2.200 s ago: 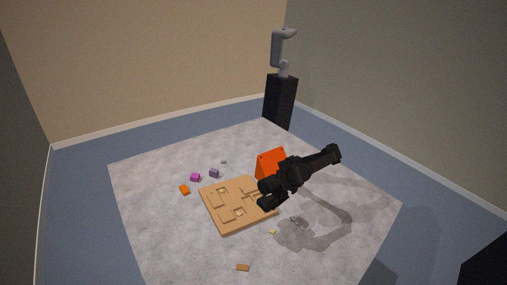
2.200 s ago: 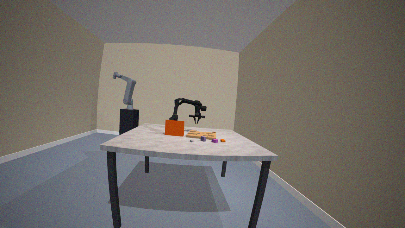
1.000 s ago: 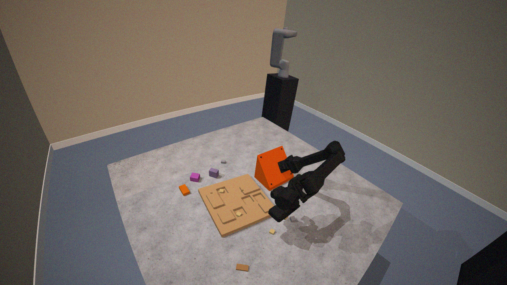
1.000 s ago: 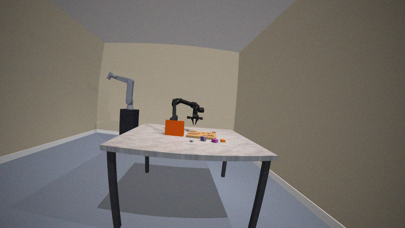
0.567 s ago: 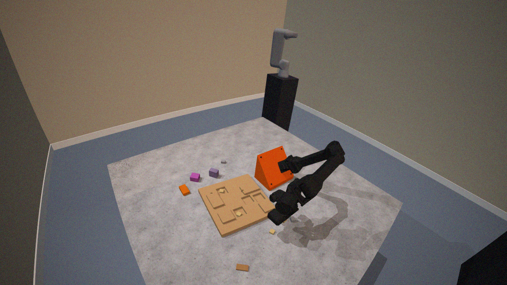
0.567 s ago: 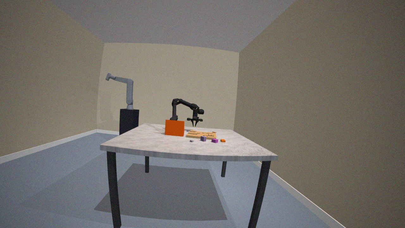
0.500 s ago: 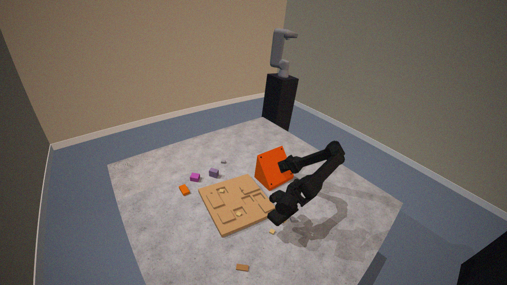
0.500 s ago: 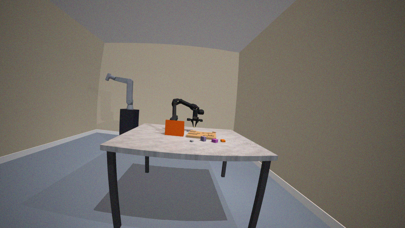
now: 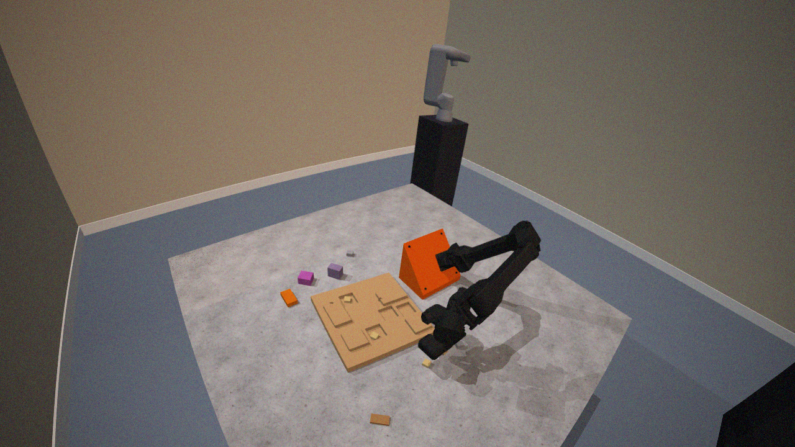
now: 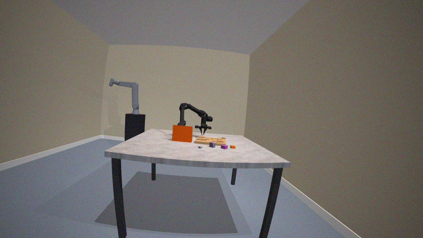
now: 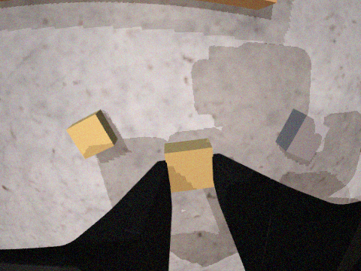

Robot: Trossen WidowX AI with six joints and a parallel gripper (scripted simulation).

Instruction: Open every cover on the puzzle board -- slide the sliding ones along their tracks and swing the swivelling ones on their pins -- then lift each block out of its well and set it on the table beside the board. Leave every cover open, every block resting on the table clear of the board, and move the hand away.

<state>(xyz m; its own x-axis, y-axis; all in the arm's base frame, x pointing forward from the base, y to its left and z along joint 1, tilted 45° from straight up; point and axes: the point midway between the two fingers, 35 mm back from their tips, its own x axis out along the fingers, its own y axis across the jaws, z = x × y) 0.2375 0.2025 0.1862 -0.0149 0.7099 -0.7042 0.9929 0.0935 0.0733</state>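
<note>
My gripper is shut on a yellow block, low over the table beside the board. The hand hides the fingertips in the top view. A second yellow block rests on the table, left of the gripper in the wrist view. The tan puzzle board has four raised covers, slid or turned beside open wells. One yellow block sits in the upper-left well and another in the lower well. Two wells at the middle right look empty.
An orange wedge stands beside the board. Magenta, purple and orange pieces lie beyond it. A brown tile lies in front. A blue-grey block is right of the gripper.
</note>
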